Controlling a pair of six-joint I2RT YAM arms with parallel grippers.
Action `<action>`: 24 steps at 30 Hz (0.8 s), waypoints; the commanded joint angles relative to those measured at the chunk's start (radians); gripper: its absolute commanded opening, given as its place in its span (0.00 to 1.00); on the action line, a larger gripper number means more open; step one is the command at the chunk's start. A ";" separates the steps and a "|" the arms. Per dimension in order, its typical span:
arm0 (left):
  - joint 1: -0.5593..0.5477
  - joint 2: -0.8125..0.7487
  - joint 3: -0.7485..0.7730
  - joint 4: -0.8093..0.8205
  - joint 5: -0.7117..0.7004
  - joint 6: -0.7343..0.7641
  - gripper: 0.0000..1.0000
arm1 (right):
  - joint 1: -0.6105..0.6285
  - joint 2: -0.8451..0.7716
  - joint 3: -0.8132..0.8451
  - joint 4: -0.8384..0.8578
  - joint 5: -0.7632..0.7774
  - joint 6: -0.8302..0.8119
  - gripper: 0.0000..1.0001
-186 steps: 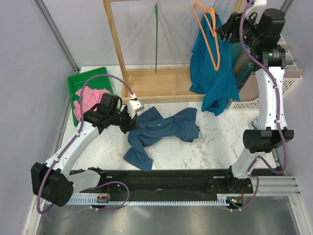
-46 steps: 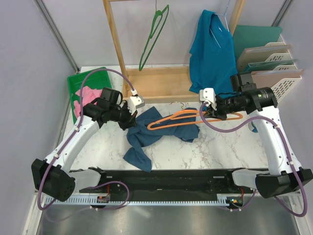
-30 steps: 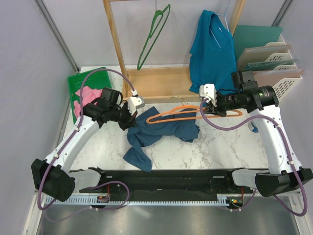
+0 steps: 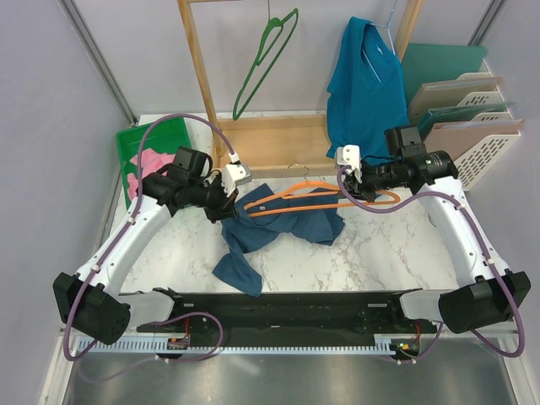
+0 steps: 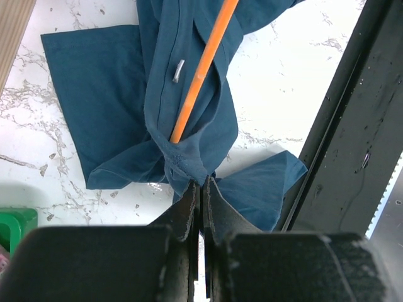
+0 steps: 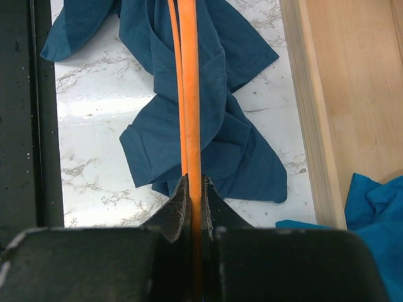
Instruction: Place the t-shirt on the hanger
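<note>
The orange hanger (image 6: pixel 191 94) is held nearly level above the desk (image 4: pixel 371 245), long axis left-right, tip tucked into the crumpled navy t-shirt (image 5: pixel 126 94). The right end effector (image 6: pixel 195 185) pinches the hanger; the left end effector (image 5: pixel 201 185) pinches shirt fabric.

Closed jaws pinch the t-shirt (image 5: pixel 113 82) where the hanger (image 5: pixel 202 66) enters its fold.

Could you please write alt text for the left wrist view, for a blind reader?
The left pincer is shut on a bunched edge of the navy t-shirt, which lies on the marble table. The orange hanger runs into the cloth above the grip.
</note>
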State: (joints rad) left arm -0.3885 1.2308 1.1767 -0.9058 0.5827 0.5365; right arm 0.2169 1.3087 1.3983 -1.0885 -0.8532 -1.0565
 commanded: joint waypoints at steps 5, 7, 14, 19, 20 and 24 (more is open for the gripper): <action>-0.006 0.001 0.047 -0.030 -0.021 0.063 0.02 | -0.073 -0.013 0.013 -0.110 -0.107 -0.213 0.00; -0.006 0.006 0.051 -0.019 -0.032 0.065 0.02 | -0.080 0.021 0.066 -0.215 -0.121 -0.337 0.00; -0.006 0.004 0.063 -0.010 0.035 0.071 0.04 | -0.056 0.014 0.015 -0.195 -0.155 -0.274 0.00; -0.007 -0.011 0.067 -0.036 0.075 0.098 0.04 | -0.056 -0.015 -0.062 0.005 -0.162 -0.116 0.00; -0.007 -0.011 0.067 -0.042 0.077 0.103 0.04 | -0.056 -0.016 -0.065 0.031 -0.168 -0.106 0.00; -0.009 0.002 0.066 -0.030 0.001 0.102 0.04 | -0.056 -0.016 -0.052 0.018 -0.199 -0.135 0.00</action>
State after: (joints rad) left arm -0.3904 1.2377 1.1980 -0.9447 0.6044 0.5999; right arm 0.1551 1.3212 1.3342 -1.1358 -0.9573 -1.2049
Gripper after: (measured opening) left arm 0.042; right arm 0.045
